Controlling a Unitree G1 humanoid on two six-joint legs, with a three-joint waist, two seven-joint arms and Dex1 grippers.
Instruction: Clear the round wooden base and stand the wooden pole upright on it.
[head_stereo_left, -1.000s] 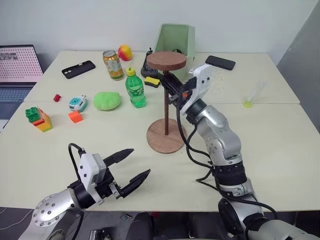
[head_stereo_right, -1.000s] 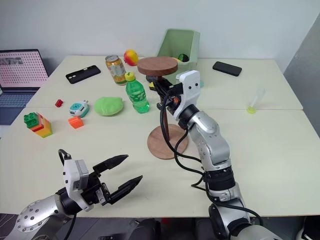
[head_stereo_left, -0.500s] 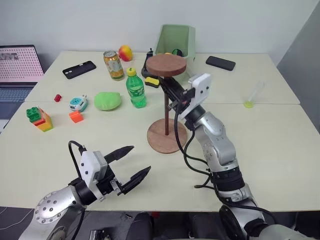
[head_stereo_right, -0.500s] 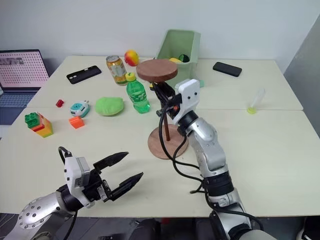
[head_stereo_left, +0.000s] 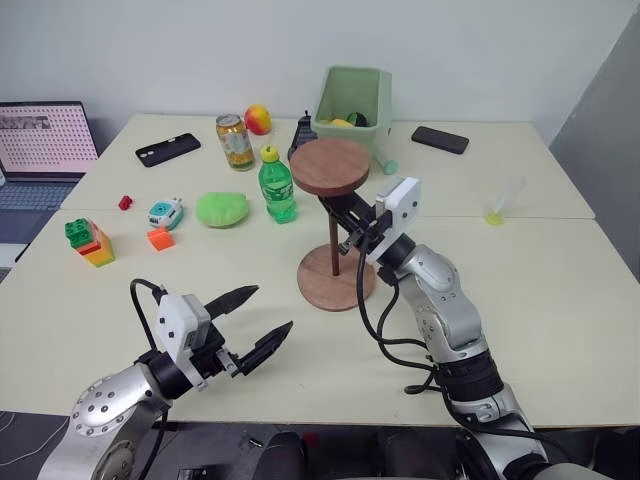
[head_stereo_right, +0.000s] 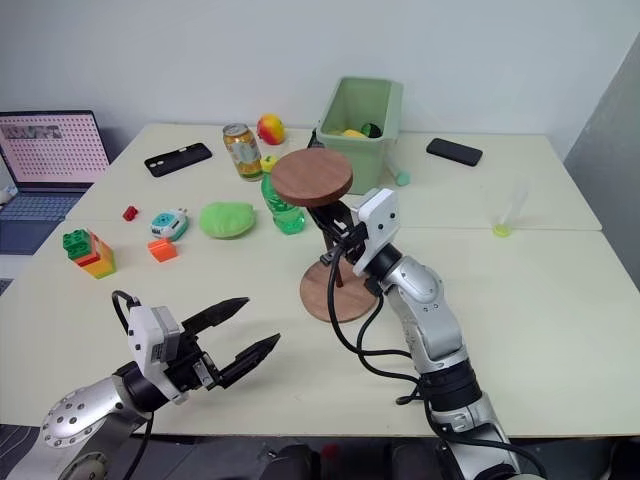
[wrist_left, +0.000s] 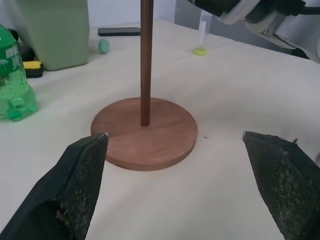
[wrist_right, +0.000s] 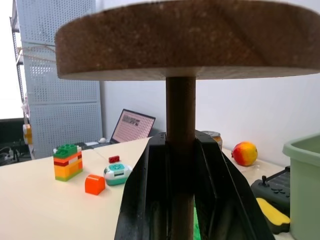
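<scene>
The round wooden base (head_stereo_left: 336, 281) lies flat in the middle of the table. The wooden pole (head_stereo_left: 333, 240) stands upright on it, lower end at the base's centre (wrist_left: 145, 131) and its smaller disc (head_stereo_left: 331, 166) on top. My right gripper (head_stereo_left: 342, 214) is shut on the pole just below that disc, and its black fingers (wrist_right: 150, 195) clamp the rod (wrist_right: 180, 125) from both sides. My left gripper (head_stereo_left: 252, 320) hovers open over the table's near edge, to the left of the base and pointing at it, with nothing between its fingers (wrist_left: 80, 185).
A green bottle (head_stereo_left: 277, 186), a can (head_stereo_left: 236, 142) and a green lump (head_stereo_left: 221, 208) stand behind and left of the base. A green bin (head_stereo_left: 352, 98) is at the back. Two phones (head_stereo_left: 168, 149) (head_stereo_left: 441, 140), a clear tube (head_stereo_left: 505, 197), toy blocks (head_stereo_left: 89, 242) and a laptop (head_stereo_left: 40, 150) are also in view.
The right gripper has come down a little with the pole in its grip. The whole picture has shifted with the camera. The left gripper stays open in about the same place.
</scene>
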